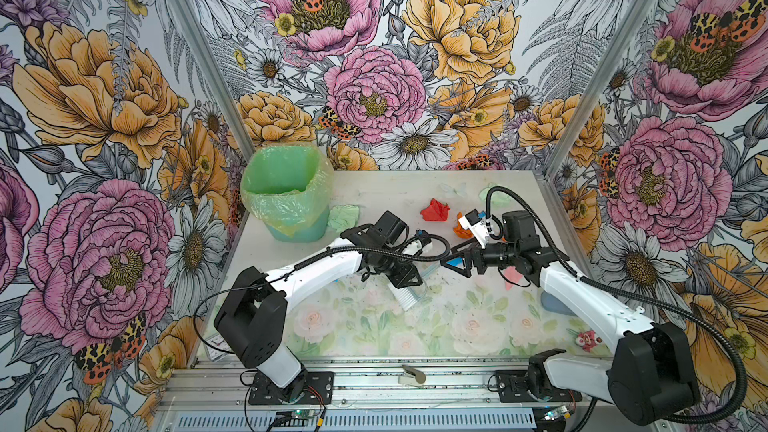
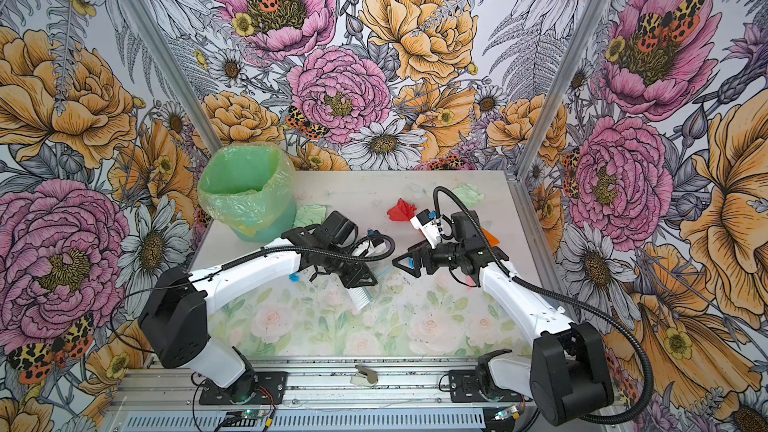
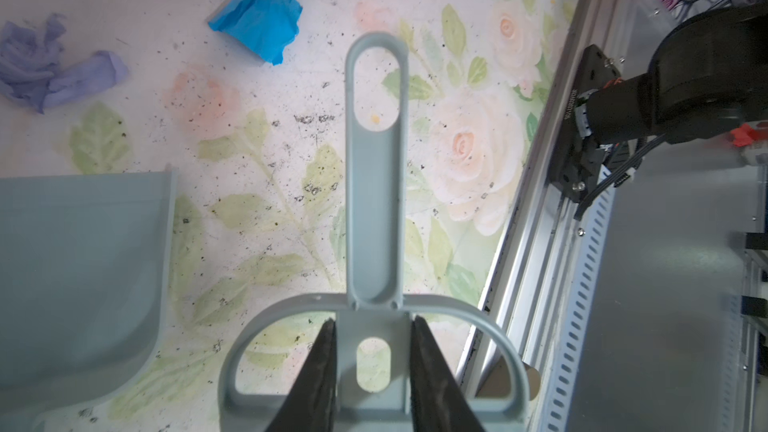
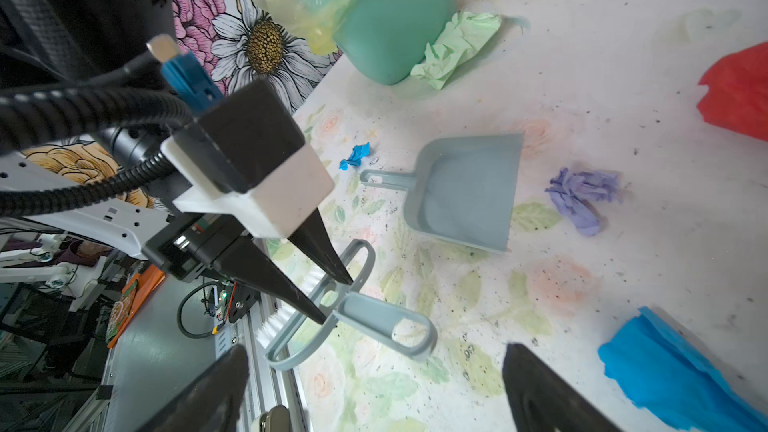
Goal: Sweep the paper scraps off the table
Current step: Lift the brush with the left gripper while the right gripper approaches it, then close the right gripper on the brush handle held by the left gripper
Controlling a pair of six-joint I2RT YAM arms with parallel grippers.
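Observation:
My left gripper (image 1: 402, 282) (image 3: 372, 322) is shut on the grey-blue brush (image 3: 376, 209), white bristles (image 1: 405, 297) clear of the table (image 1: 374, 326). In the right wrist view the grey-blue dustpan (image 4: 465, 197) lies flat just beyond it. My right gripper (image 1: 451, 257) (image 4: 374, 388) hovers open and empty, facing the brush handle (image 4: 386, 322). A blue scrap (image 4: 673, 367) lies beside one of its fingers. Other paper scraps: red (image 1: 435, 210), orange (image 1: 462, 229), pale green (image 1: 343, 218) by the bin, pale green (image 1: 496, 198) at the back, pink (image 1: 513, 277), lilac (image 4: 582, 197), a tiny blue one (image 2: 294, 277).
A green bin (image 1: 286, 193) lined with a plastic bag stands at the back left. A grey-blue lump (image 1: 555, 305) lies under my right arm. A pink toy (image 1: 588, 340) sits near the front right. A clip (image 1: 411, 376) rests on the front aluminium rail. Dark specks dot the table.

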